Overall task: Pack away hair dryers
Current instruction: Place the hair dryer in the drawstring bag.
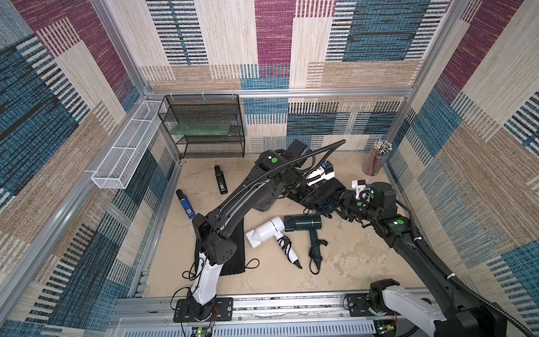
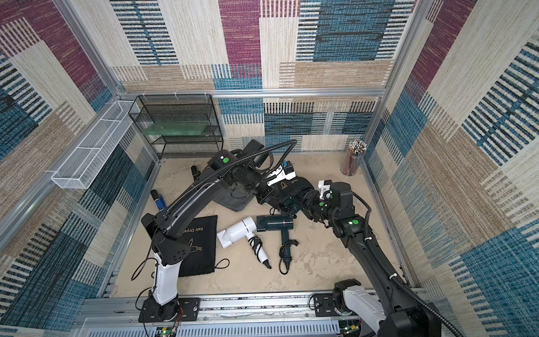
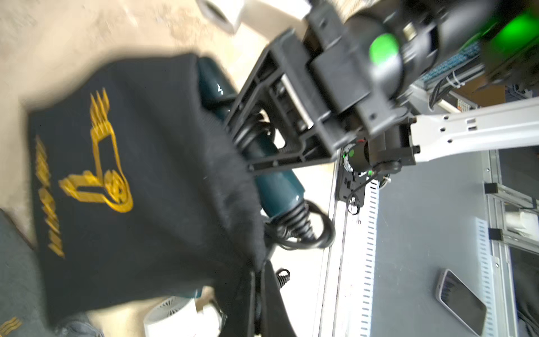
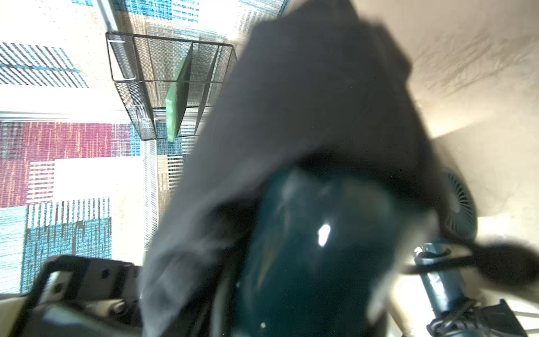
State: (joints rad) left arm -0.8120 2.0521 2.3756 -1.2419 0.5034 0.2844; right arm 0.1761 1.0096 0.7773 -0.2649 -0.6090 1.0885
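Note:
A black pouch (image 3: 145, 175) with a gold dryer print hangs at mid-table, seen in both top views (image 1: 332, 186) (image 2: 294, 186). My left gripper (image 3: 256, 291) is shut on its rim. A dark teal hair dryer (image 3: 277, 183) (image 4: 315, 248) sits barrel-first in the pouch mouth, handle and coiled cord sticking out. My right gripper (image 3: 239, 143) has its fingers either side of that handle; the blur hides whether they press on it. A white hair dryer (image 1: 267, 232) (image 2: 237, 232) and a second teal one (image 1: 303, 223) (image 2: 275, 223) lie on the table in front.
A flat black pouch (image 2: 201, 245) lies under my left arm, and a grey pouch (image 2: 233, 198) lies behind it. Two stick gadgets, black (image 1: 220, 180) and blue (image 1: 185, 204), lie at the left. A black mesh shelf (image 1: 204, 125), a white mesh basket (image 1: 125, 146) and a pencil cup (image 1: 376, 159) line the walls.

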